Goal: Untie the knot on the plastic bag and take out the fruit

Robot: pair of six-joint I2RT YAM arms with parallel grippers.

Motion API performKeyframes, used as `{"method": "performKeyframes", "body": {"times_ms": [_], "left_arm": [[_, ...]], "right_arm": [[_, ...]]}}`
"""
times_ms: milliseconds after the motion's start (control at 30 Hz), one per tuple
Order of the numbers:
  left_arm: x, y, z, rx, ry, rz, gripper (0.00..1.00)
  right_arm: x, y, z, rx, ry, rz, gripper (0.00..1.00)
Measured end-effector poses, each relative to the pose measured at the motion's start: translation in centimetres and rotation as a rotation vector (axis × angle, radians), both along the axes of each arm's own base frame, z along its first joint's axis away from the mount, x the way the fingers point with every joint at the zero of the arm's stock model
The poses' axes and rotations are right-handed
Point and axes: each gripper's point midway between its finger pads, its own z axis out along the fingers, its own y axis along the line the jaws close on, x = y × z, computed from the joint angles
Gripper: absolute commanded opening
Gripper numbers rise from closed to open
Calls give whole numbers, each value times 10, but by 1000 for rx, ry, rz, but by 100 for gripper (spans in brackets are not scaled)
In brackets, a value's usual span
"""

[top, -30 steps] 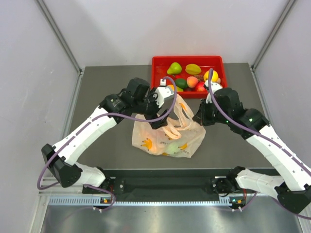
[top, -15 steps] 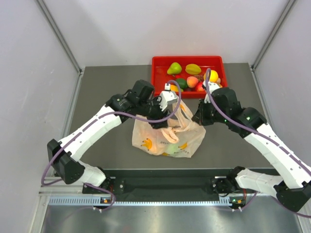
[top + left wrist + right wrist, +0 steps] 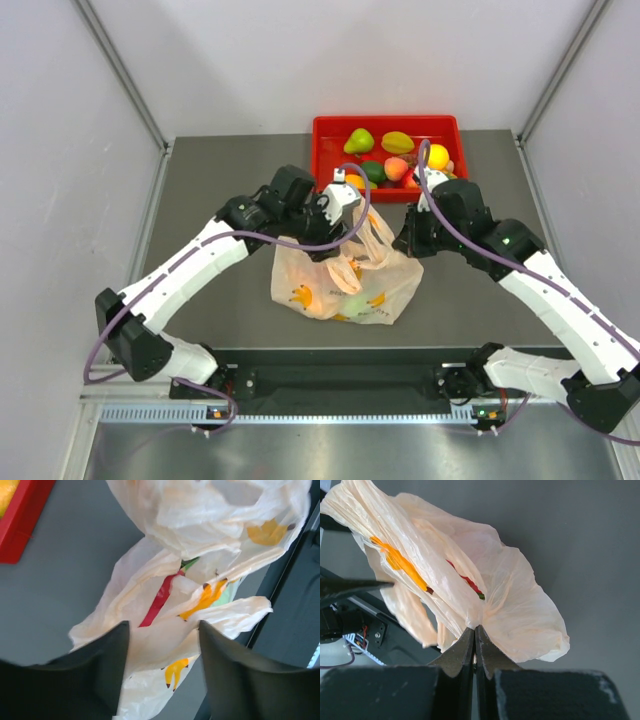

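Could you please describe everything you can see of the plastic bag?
The plastic bag is thin, crinkly, translucent peach film with yellow-orange prints. It lies slumped on the dark table near the front edge, with its top bunched and pulled upward. Red and green patches, likely fruit, show through the film. The right end effector pinches a gathered fold. The left end effector straddles another flap, its jaws apart.

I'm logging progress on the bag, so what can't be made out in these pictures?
- Knot: top view, left gripper and plastic bag folds cover it; tied or undone, unclear.
- Fruit in the bag: both wrist views show only red and green slivers through plastic; count unknown.
- Red tray: top view, arms cover part of its near edge.
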Motion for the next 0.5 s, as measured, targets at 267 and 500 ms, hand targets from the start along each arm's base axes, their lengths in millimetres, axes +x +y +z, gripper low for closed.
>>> {"method": "performKeyframes", "body": {"times_ms": [267, 500], "left_arm": [[-10, -10, 45, -123, -27, -38, 78], [-27, -19, 33, -126, 76, -123, 76]], "right_arm": [[0, 0, 0, 2, 0, 2, 0], [1, 0, 0, 4, 1, 0, 0]]}}
